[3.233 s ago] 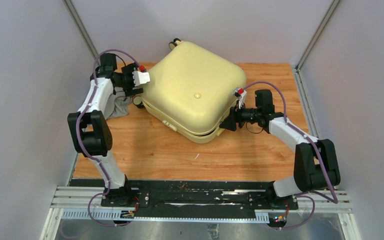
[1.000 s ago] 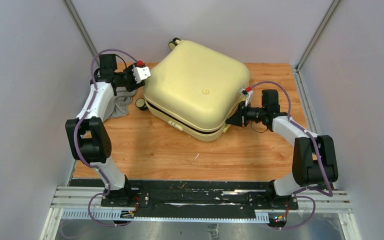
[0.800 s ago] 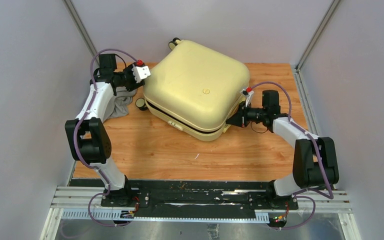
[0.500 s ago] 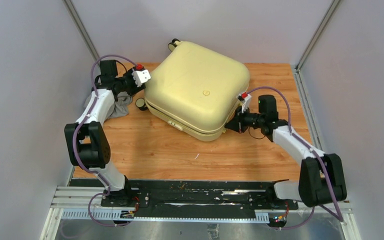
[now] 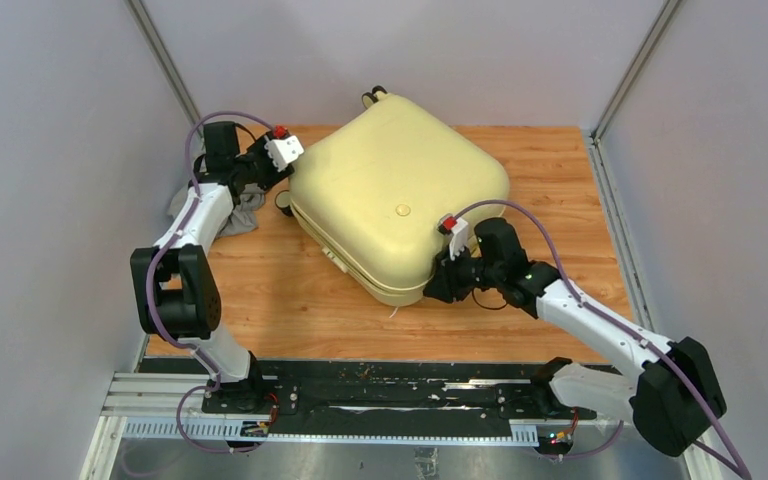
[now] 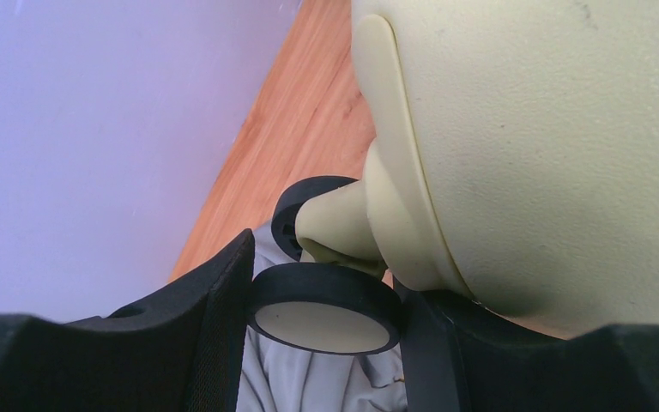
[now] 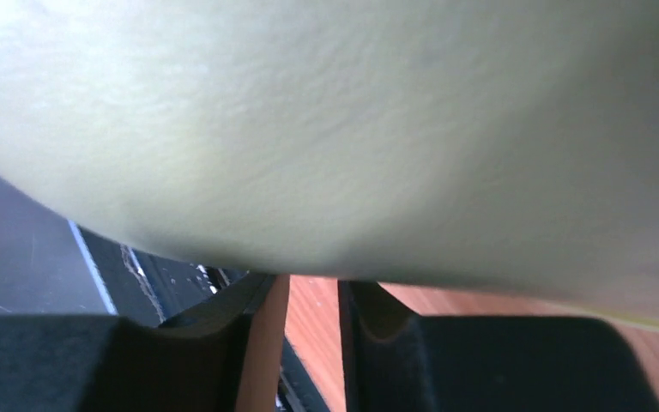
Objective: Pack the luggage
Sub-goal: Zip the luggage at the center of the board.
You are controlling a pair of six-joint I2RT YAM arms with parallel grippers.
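The luggage [image 5: 400,190] is a pale-yellow hard-shell suitcase lying shut and flat on the wooden table [image 5: 290,310], turned at an angle. My left gripper [image 5: 282,183] is at its left corner, shut on a black-and-cream wheel [image 6: 326,311]; both fingers [image 6: 223,309] touch the wheel's rim. A second wheel [image 6: 296,210] sits behind it. My right gripper [image 5: 438,287] is at the suitcase's near corner, low against the shell [image 7: 352,129]. In the right wrist view its jaws [image 7: 305,287] are almost together with only bare wood in the narrow gap. The lining is hidden.
A crumpled grey cloth [image 5: 243,212] lies on the table under my left arm and shows below the wheel [image 6: 309,378]. Grey walls close in the left, back and right sides. A black base rail [image 5: 400,395] runs along the near edge.
The suitcase has turned and slid to the right and nearer. My right gripper has moved left and nearer, from the right side to the near corner. My left gripper stayed at the wheel.
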